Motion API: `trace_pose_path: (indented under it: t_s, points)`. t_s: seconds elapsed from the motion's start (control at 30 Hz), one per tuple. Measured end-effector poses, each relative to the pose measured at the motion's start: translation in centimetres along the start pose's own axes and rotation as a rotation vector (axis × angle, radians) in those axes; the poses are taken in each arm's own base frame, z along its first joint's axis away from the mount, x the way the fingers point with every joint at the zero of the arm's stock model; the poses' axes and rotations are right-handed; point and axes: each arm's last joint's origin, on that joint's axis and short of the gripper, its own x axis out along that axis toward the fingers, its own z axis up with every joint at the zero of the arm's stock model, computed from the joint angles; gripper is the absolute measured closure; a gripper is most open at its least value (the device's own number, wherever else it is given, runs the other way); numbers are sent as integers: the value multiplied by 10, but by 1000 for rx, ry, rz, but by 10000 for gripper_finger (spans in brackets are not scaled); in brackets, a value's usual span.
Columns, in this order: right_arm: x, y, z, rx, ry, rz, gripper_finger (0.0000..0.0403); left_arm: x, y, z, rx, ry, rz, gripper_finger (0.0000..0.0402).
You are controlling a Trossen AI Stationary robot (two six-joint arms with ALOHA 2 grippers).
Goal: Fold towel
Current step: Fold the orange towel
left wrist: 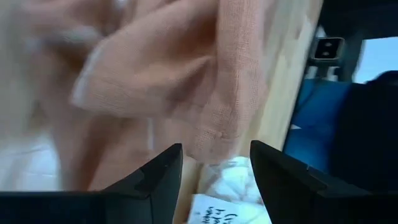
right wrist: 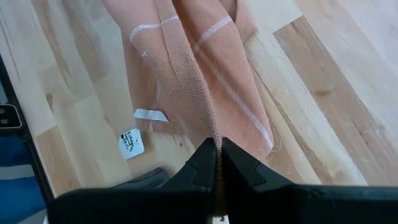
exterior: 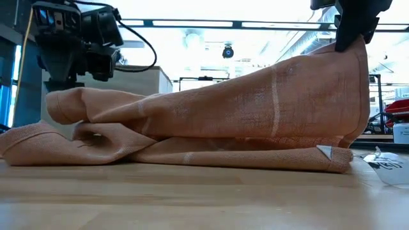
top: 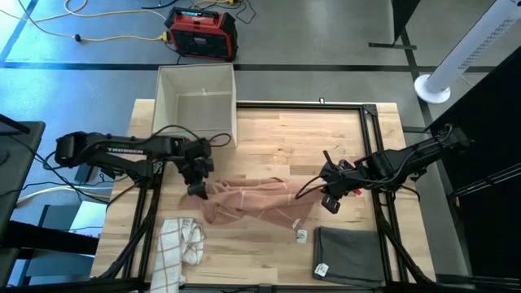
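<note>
Both arms reach inward over the wooden table (top: pixel 277 138) from opposite sides, each bent at the elbow with its wrist turned down toward the cloth. The left gripper (top: pixel 196 189) hangs at the left end of the peach towel (top: pixel 256 202); its two fingers (left wrist: pixel 155 180) stand apart, with a bunched edge of fabric just beyond them and nothing pinched between. The right gripper (top: pixel 330 203) is clamped on the towel's right edge, its jaws pressed tight on a thin ridge of fabric that rises straight up between them in the right wrist view, and in the low view that end of the cloth is lifted into a tall peak (exterior: pixel 348 57) while the rest slumps in loose folds on the wood. The towel lies near the table's middle, its long axis running left to right between the two grippers. There are three cloths on the table: the peach one, a white checked towel (top: pixel 175 244) crumpled at the front left, and a dark grey towel (top: pixel 350 254) folded flat at the front right. A white open box (top: pixel 195 102) sits at the back left.
</note>
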Motion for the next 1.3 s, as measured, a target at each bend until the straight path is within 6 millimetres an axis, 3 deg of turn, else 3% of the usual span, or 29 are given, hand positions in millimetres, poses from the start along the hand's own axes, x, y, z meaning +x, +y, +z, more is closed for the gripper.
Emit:
trace_pose_path:
  t_s: [0.4,0.6,1.0,1.17,1.3]
  points:
    - [0,-1,1,-8,-21,-20,403,15,-11,-3,42,1,-92,238]
    - [0,-1,1,-8,-29,-27,403,21,-15,-7,91,-5,-29,273]
    - [0,-1,1,-5,-30,-27,403,25,-19,-9,162,-41,92,389]
    - [-2,5,8,27,-124,26,403,1,-46,4,164,-81,135,391]
    - [-16,11,19,26,-291,83,403,-44,-86,15,299,-210,242,391]
